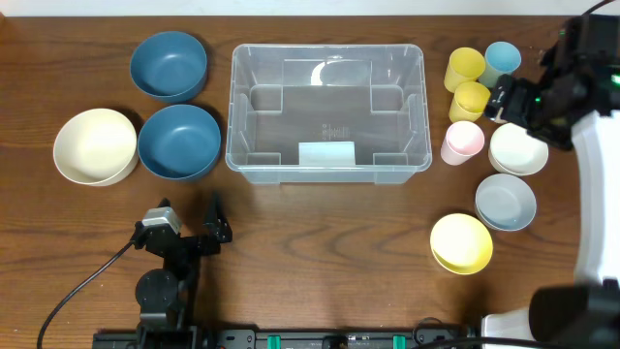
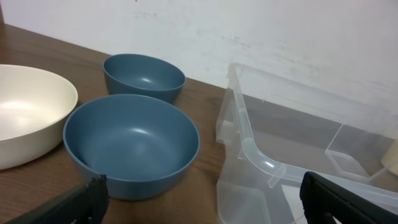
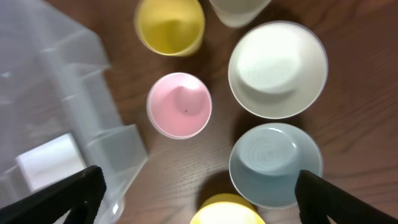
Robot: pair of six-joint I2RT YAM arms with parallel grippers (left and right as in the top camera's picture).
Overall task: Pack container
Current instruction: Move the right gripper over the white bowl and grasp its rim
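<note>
I'm seeing gloss on the large clear plastic rectangular container (image 1: pixel 310 116), smooth sheen on the nearer round blue bowl (image 2: pixel 130 140), and grain in the wooden counter (image 1: pixel 320 242).

1. Robot lab bench: left arm (image 1: pixel 167 254) and right arm (image 1: pixel 593 174) stood at a wooden table (image 1: pixel 320 242), with a rail (image 1: pixel 320 339) along its edge.
2. Cable (image 1: pixel 82 286) trailed across the top; bare white wall (image 2: pixel 280 37) behind.

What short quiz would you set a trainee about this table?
1. True or false: the clear container already holds a bowl.
2. How many dark blue bowls stand left of it?
3. The leftmost bowl is: A cream, B pink, C green.
Key: 1 false; 2 two; 3 A.
</note>
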